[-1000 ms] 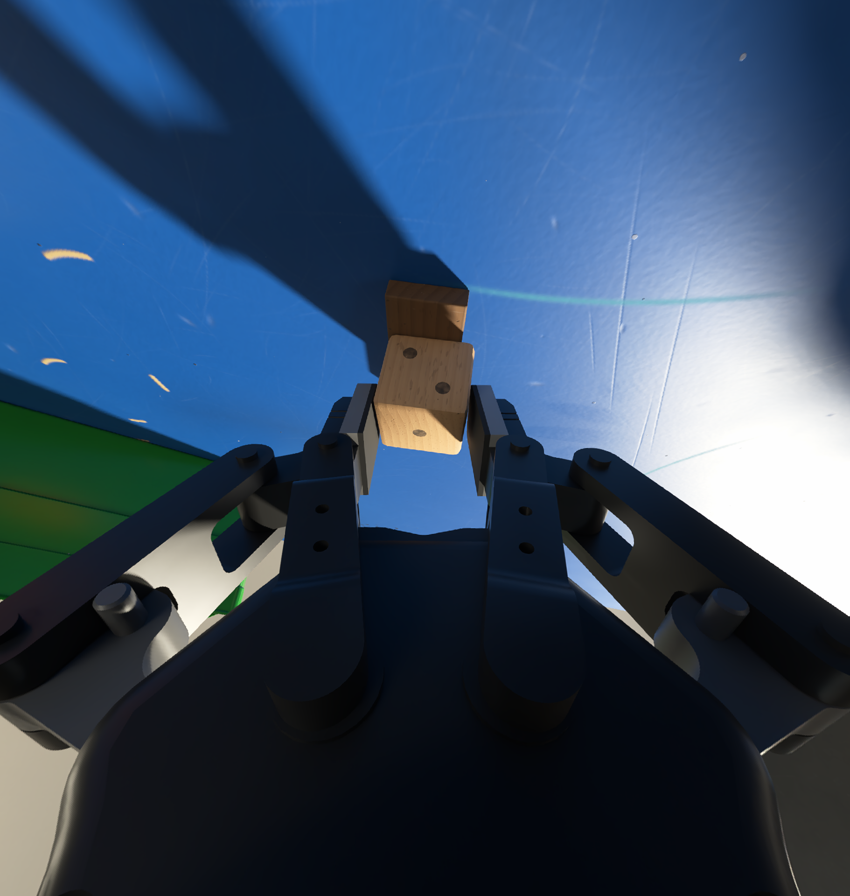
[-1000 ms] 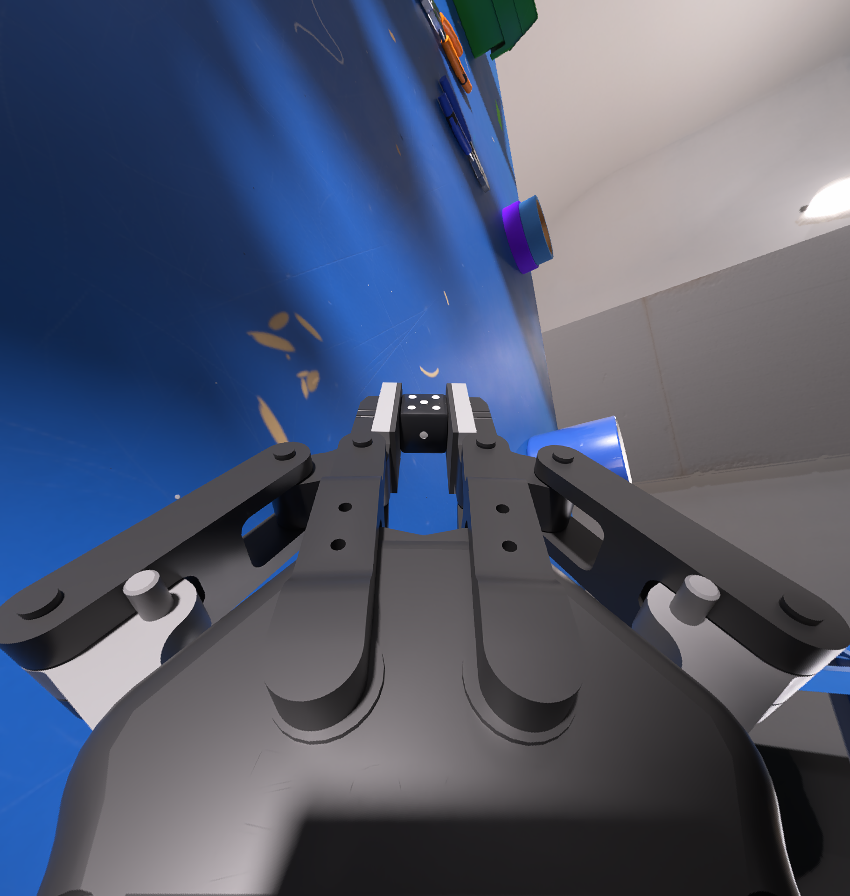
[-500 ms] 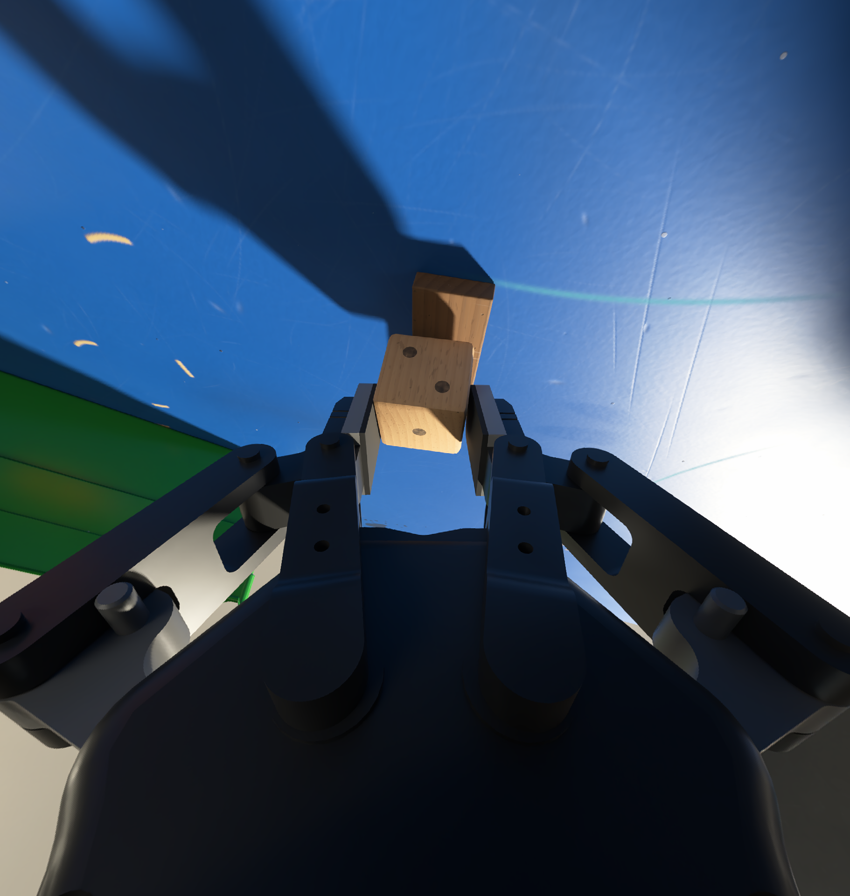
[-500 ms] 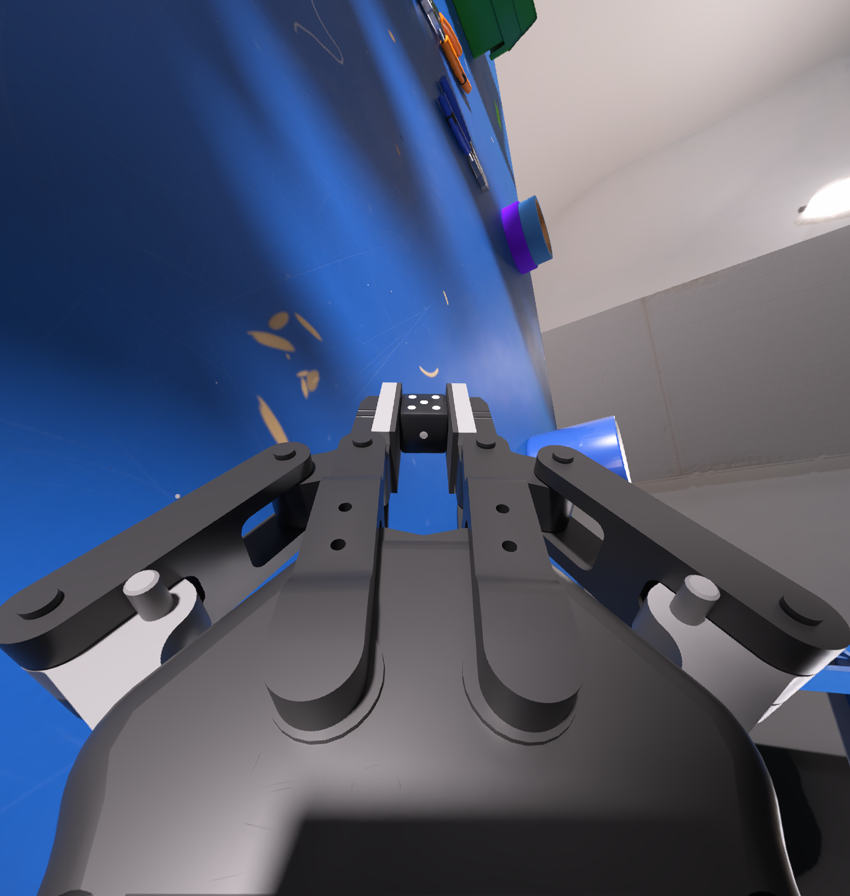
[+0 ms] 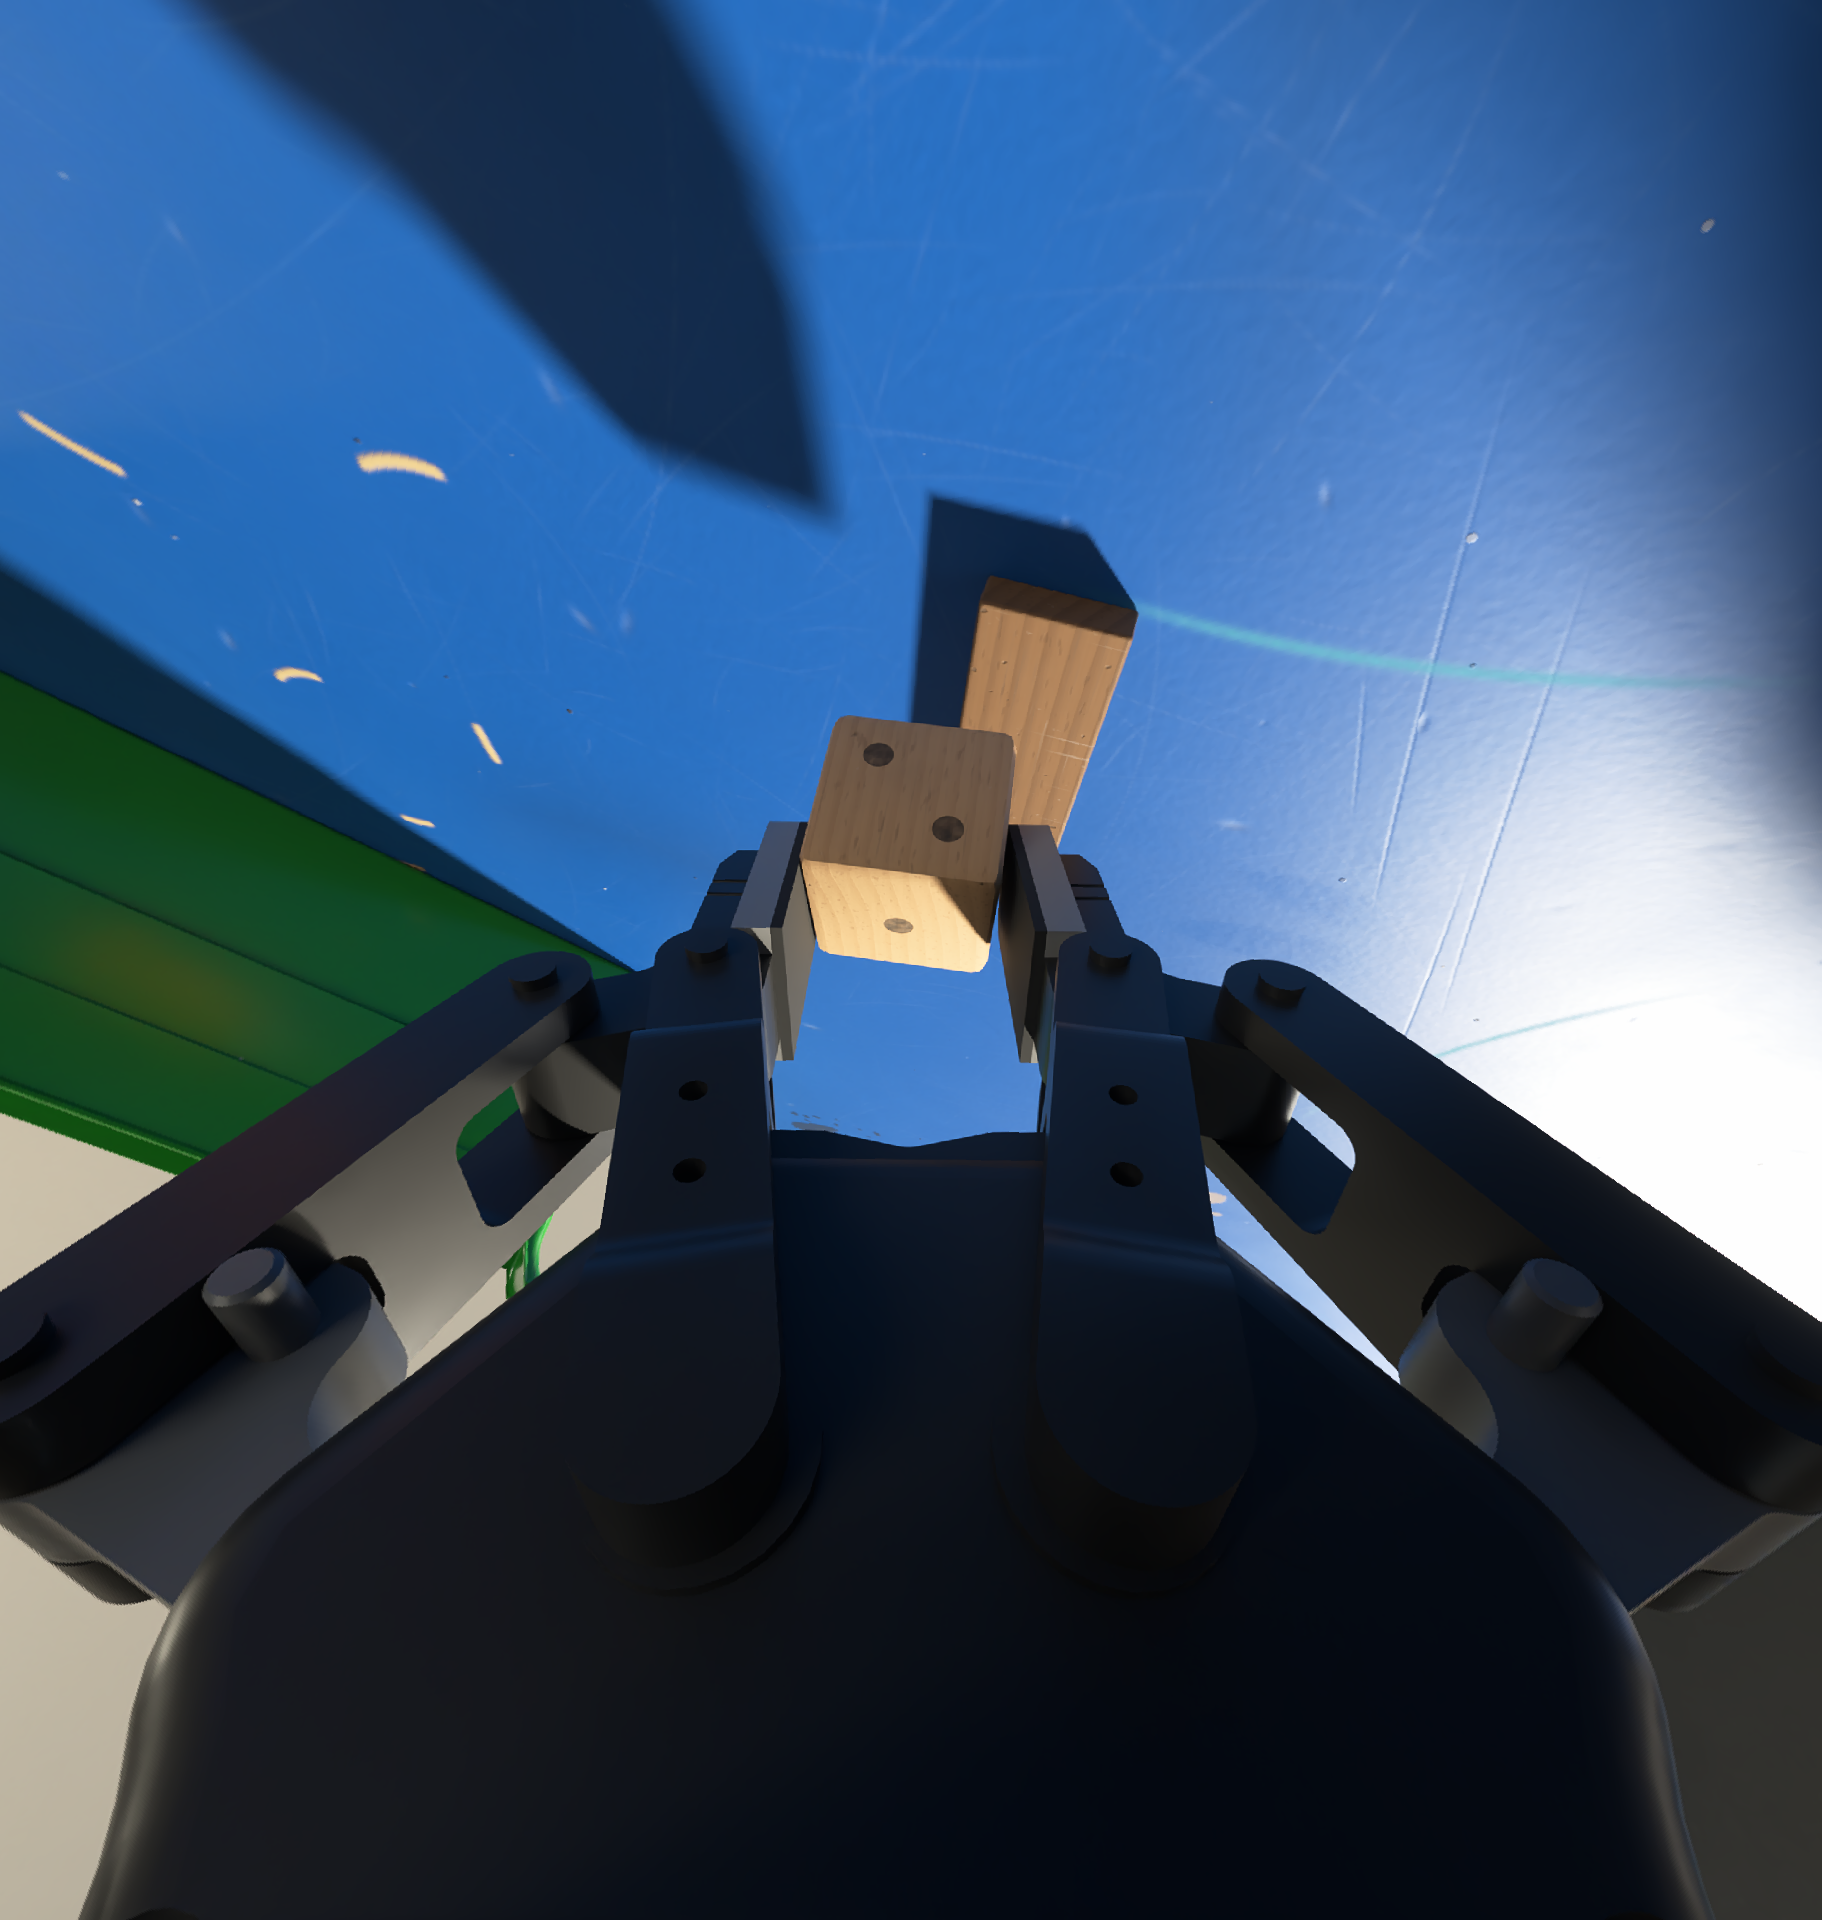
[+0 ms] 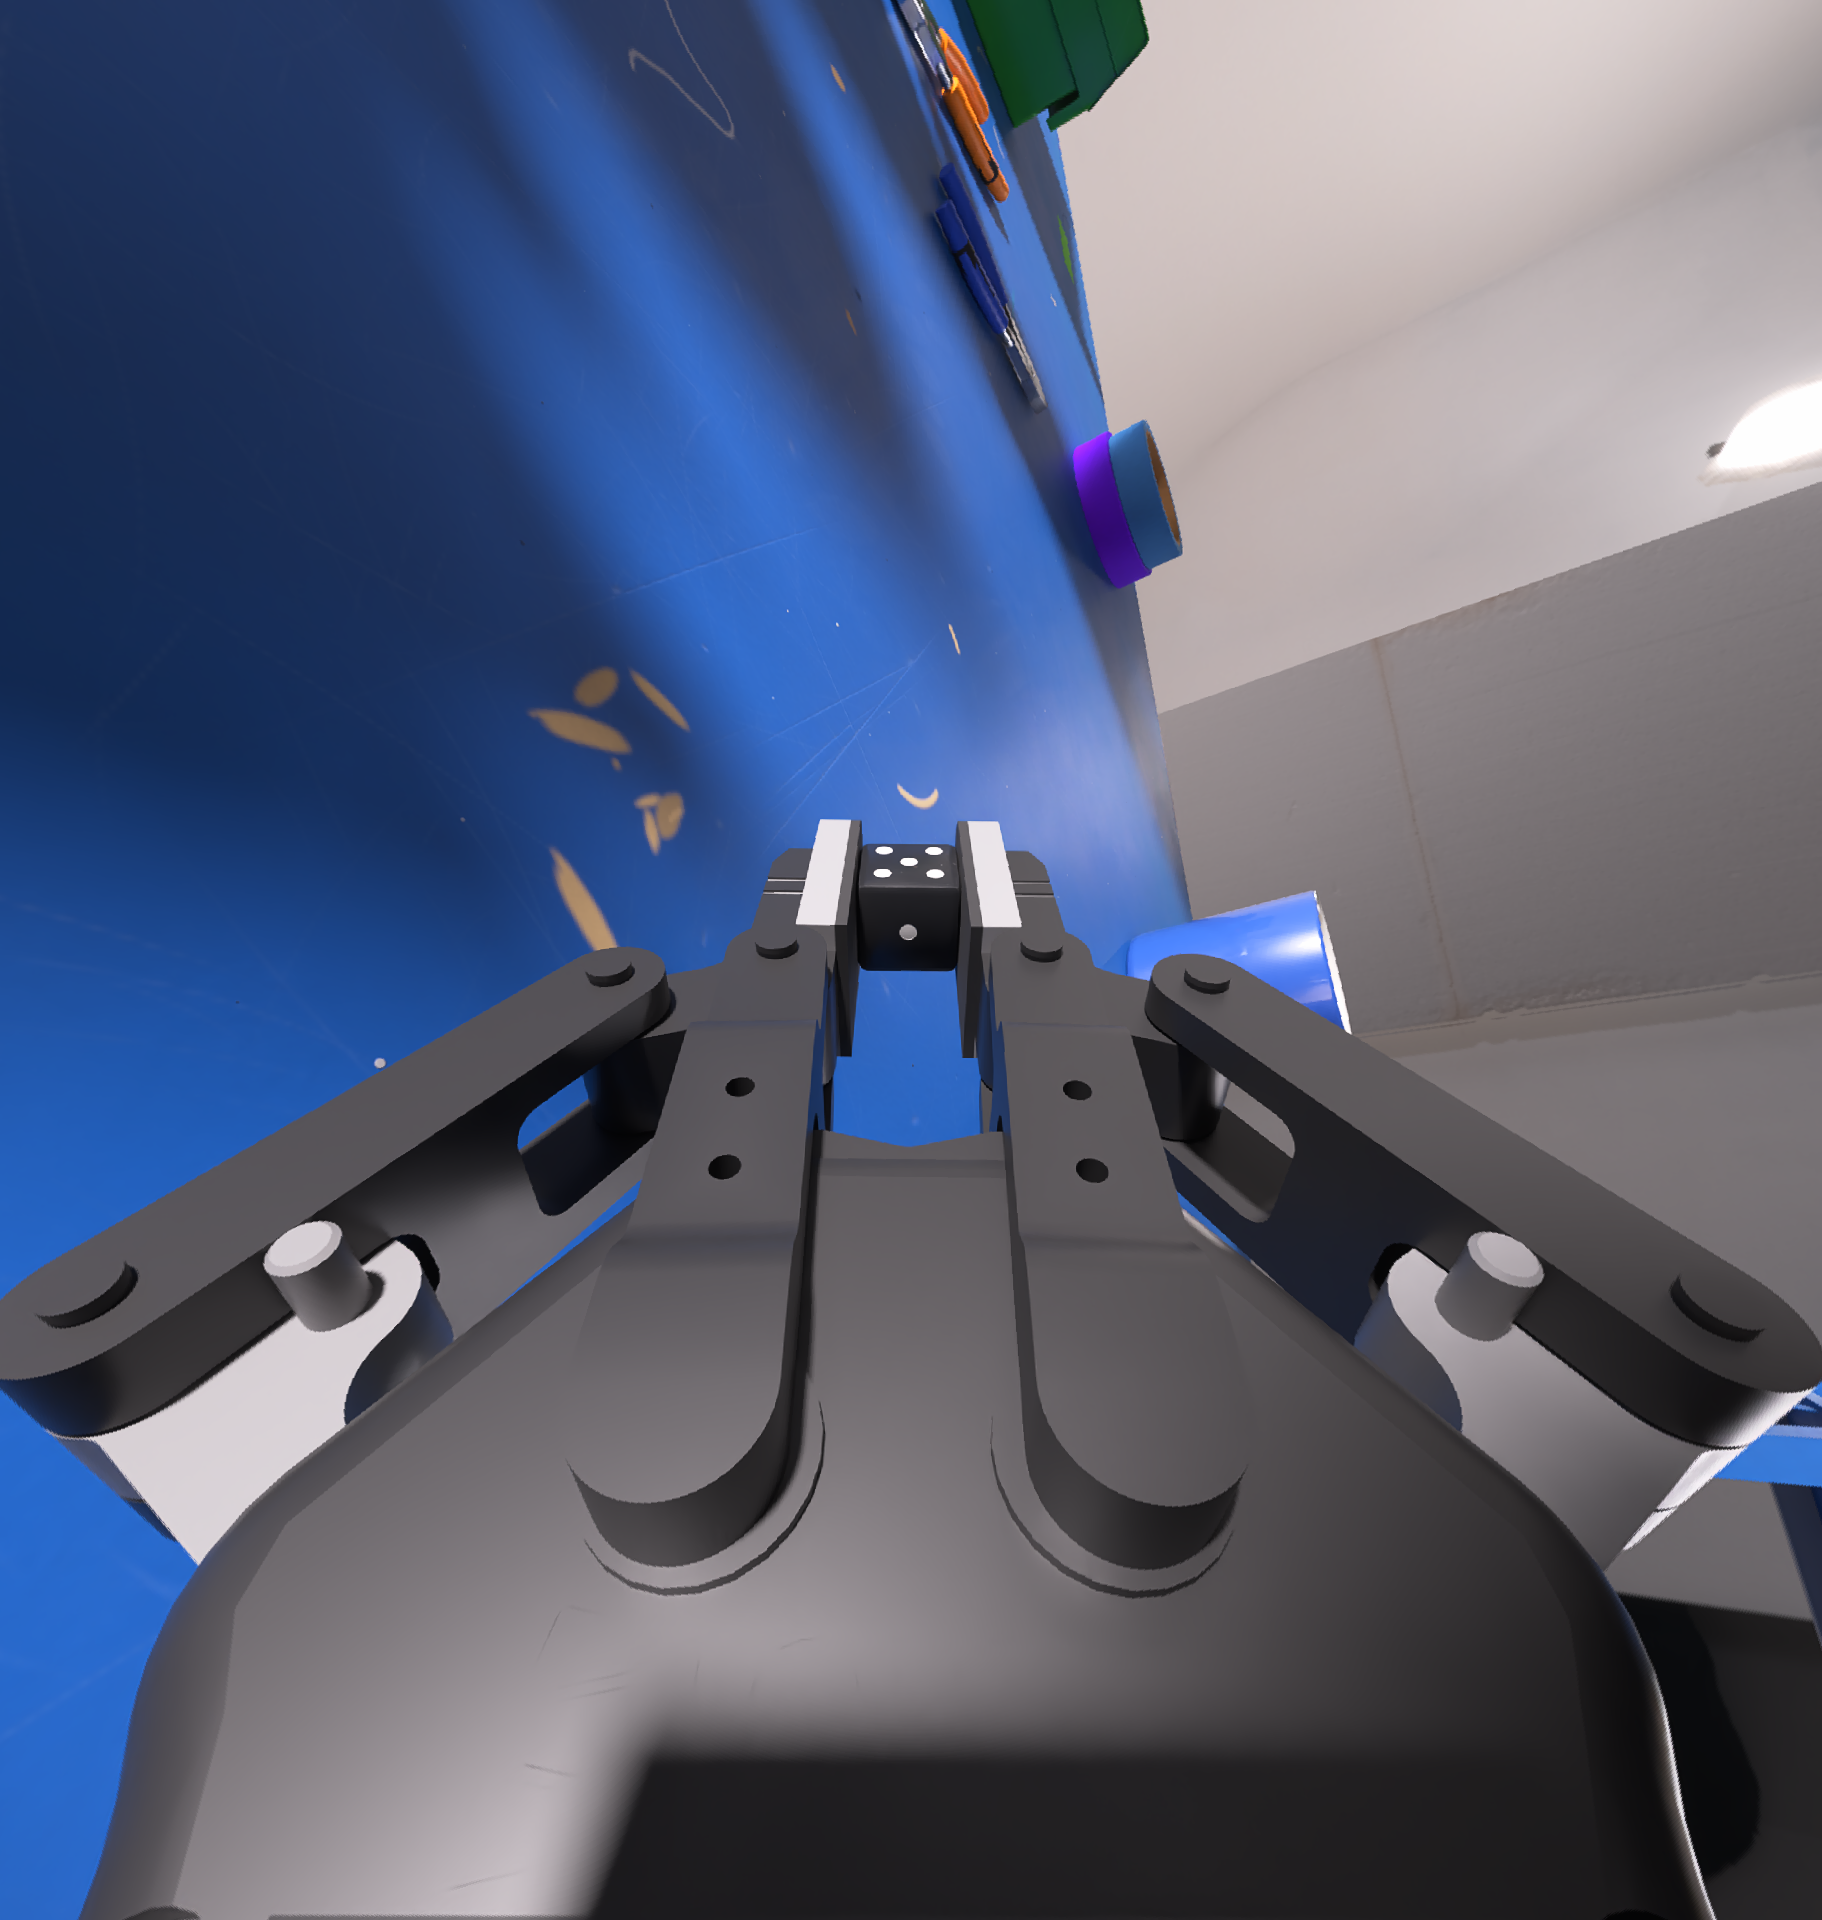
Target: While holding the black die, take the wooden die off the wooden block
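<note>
Above the blue counter [image 5: 1302, 312], left end effector [image 5: 905, 894] clamps the wooden die [image 5: 907, 831] beside the wooden block [image 5: 1047, 686]; right end effector [image 6: 909, 883] grips the black die [image 6: 907, 904].

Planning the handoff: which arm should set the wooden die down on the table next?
Left. The left gripper already holds the wooden die, clear of the wooden block. The right gripper is occupied holding the black die.

Glare: blown-out white patch on the blue tabletop [image 5: 1302, 312], lower right, left wrist view.
Shadows: broad dark shapes cast across it, upper left.
Distortion: wide-angle stretching seen at edges.
Right wrist view: unevenly lit.
</note>
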Robot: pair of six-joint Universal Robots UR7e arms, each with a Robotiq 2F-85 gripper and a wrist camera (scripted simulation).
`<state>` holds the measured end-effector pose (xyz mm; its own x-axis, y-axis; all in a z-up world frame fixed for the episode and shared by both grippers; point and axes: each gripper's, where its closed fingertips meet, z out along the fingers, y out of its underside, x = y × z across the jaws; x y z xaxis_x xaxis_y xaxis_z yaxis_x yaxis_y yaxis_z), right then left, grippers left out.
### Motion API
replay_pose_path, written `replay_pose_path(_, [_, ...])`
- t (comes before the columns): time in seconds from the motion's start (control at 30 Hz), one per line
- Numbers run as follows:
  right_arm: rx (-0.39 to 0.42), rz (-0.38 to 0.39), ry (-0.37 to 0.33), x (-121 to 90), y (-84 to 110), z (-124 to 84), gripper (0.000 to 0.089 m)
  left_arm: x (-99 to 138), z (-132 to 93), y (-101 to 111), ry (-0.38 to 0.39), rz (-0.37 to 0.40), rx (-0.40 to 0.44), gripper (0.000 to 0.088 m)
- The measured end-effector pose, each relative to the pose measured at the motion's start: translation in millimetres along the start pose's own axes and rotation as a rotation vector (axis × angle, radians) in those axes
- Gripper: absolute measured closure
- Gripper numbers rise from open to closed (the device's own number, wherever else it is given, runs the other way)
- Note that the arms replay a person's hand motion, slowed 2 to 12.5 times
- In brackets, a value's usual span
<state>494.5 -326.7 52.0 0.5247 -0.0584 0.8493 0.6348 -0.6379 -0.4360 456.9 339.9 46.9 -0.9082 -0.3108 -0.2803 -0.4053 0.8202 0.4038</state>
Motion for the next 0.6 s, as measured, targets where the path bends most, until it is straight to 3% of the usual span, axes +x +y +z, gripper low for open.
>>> replay_pose_path(0.6, [0.003, 0.0, 0.0, 0, -0.2, 0, 0.0734, -20, -32, -3, -0.12, -0.102, 0.116, 0.0559])
